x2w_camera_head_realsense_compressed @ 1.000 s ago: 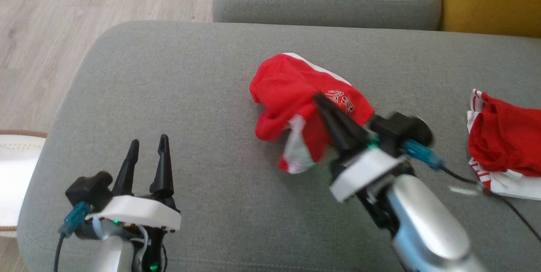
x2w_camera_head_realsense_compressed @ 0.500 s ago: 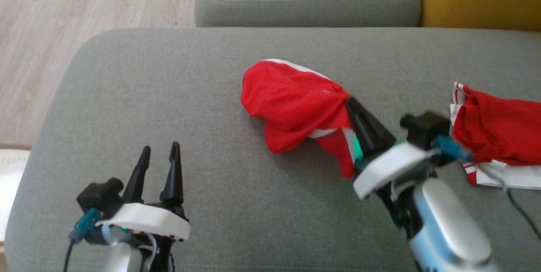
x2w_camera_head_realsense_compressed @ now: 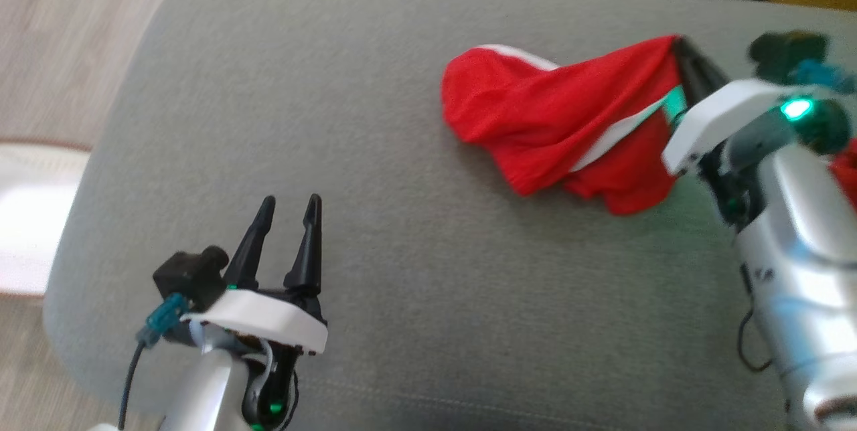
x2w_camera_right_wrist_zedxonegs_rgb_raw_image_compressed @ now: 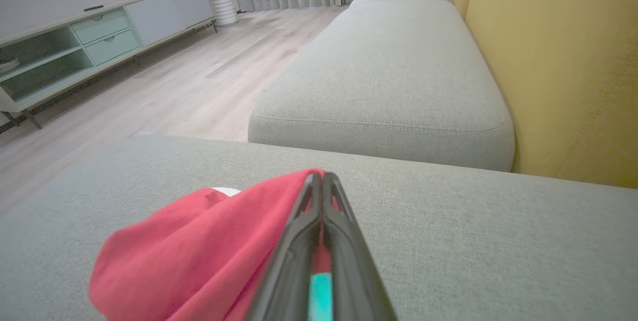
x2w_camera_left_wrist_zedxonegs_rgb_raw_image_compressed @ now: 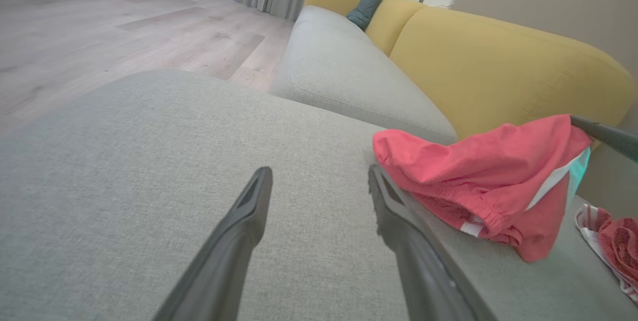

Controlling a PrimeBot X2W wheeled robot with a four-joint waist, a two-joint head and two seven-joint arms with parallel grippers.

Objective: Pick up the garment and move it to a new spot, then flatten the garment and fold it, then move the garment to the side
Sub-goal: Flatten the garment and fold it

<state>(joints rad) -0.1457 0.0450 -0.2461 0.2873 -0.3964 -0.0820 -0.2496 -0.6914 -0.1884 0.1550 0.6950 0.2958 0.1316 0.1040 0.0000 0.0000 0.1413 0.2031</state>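
Head view is showing the right gripper (x2w_camera_head_realsense_compressed: 679, 49) clamping its closed fingers on one edge of the red garment (x2w_camera_head_realsense_compressed: 556, 110), which is trailing on the grey cushion (x2w_camera_head_realsense_compressed: 402, 297), probably half lifted, while the left gripper (x2w_camera_head_realsense_compressed: 290, 207) is hovering with fingers apart, not touching the cloth

Head camera looks down on the grey cushion (x2w_camera_head_realsense_compressed: 415, 250); both wrist cameras skim low across it
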